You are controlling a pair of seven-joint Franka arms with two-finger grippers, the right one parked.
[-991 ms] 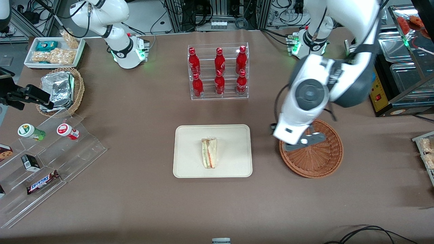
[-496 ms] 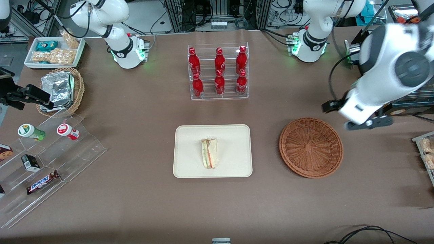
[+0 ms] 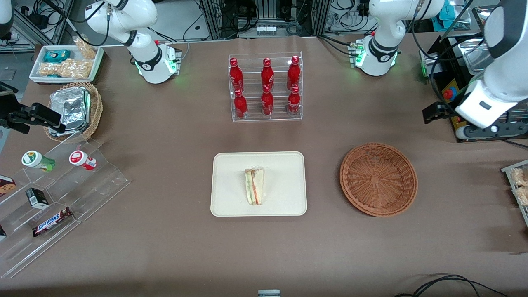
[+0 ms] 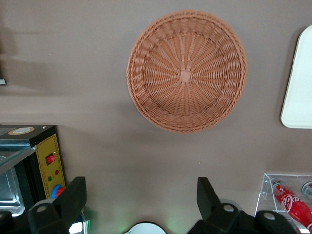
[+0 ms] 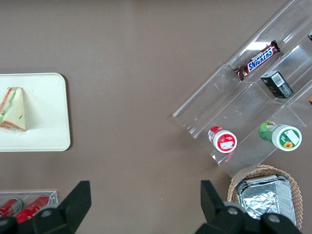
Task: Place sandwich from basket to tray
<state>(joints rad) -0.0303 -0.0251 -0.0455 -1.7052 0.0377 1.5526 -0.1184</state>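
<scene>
The sandwich (image 3: 255, 186) lies on the cream tray (image 3: 231, 165), near its middle; it also shows in the right wrist view (image 5: 13, 108) on the tray (image 5: 48, 126). The reddish-brown wicker basket (image 3: 378, 179) holds nothing, as the left wrist view (image 4: 186, 70) also shows. My left gripper (image 3: 491, 130) hangs high above the table edge toward the working arm's end, apart from the basket and farther from the front camera than it. In the left wrist view the gripper (image 4: 141, 195) is open wide and empty. A tray corner (image 4: 300, 83) shows there too.
A clear rack of red bottles (image 3: 266, 86) stands farther from the front camera than the tray. A tan basket of foil packets (image 3: 74, 109), a stepped acrylic shelf (image 3: 62, 185) and a white snack tray (image 3: 66, 62) lie toward the parked arm's end. A yellow-panelled metal unit (image 3: 458, 107) stands beside my gripper.
My left gripper has moved from above the basket toward the working arm's end of the table and away from the front camera. The sandwich stays on the tray.
</scene>
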